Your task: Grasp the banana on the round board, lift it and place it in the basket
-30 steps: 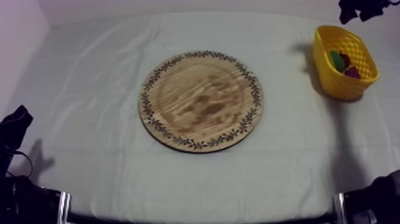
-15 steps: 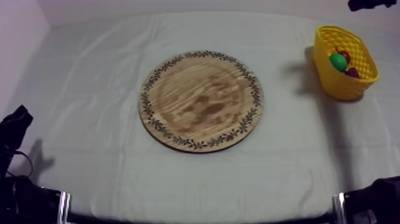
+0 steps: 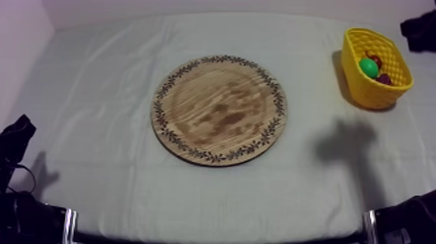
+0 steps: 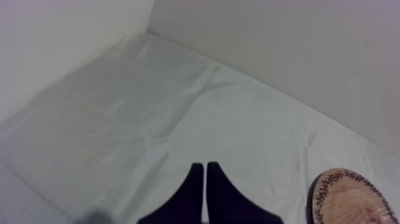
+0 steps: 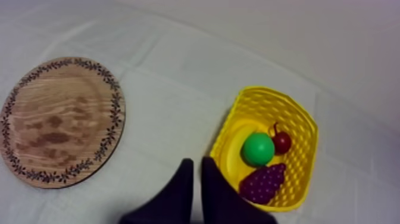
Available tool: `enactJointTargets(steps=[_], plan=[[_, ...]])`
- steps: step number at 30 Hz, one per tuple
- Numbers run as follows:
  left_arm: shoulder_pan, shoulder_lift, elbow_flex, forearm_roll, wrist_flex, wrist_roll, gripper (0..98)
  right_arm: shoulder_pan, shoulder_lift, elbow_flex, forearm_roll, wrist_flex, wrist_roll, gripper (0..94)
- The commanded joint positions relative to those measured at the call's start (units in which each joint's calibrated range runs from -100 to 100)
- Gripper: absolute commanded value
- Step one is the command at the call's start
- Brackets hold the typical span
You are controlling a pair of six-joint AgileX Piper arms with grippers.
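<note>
The round wooden board [image 3: 220, 110] lies bare in the middle of the cloth. The yellow basket [image 3: 355, 71] stands at the far right. Over the basket in the right wrist view, the banana [image 5: 233, 156] lies curved against the inner wall, partly under a round green fruit [image 5: 258, 149]. My right gripper [image 5: 196, 168] hovers high beside the basket [image 5: 300, 128], shut on nothing, fingers together as a narrow wedge. My right arm [image 3: 422, 31] shows at the far right edge. My left gripper [image 4: 204, 173] is shut and empty, at the near left corner, well away from the board.
A small red fruit [image 5: 281, 142] and a bunch of purple grapes [image 5: 265, 183] also sit in the basket. My left arm [image 3: 14, 143] rests at the near left corner. The right arm's shadow [image 3: 344, 143] falls on the cloth in front of the basket.
My right arm has shifted from beyond the basket toward the right edge. Its shadow has slid from beside the basket onto the cloth in front. The left arm has not moved.
</note>
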Motion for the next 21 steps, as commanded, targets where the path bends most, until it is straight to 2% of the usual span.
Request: enactJointTargets(steps=[1,5,10,14,19,21], plan=[[-0.02,0.04,0.00,0.03,0.00,0.02,0.1,-0.57,-12.01,15.34,0.57,-8.89,-2.02,1.0],[-0.02,0.04,0.00,0.03,0.00,0.02,0.1,-1.42,-19.19,22.80,1.60,-9.84,-4.49,0.4],[-0.02,0.04,0.00,0.03,0.00,0.02,0.1,-1.57,-26.99,32.26,0.88,-12.51,-4.57,0.3],[-0.02,0.04,0.00,0.03,0.00,0.02,0.1,-1.42,-31.85,39.59,1.90,-14.95,-5.50,0.3],[-0.02,0.04,0.00,0.03,0.00,0.02,0.1,-1.08,-36.57,48.85,3.46,-22.96,-7.92,0.2],[-0.02,0.04,0.00,0.03,0.00,0.02,0.1,-1.00,-38.20,50.85,1.91,-24.74,-6.87,0.2]])
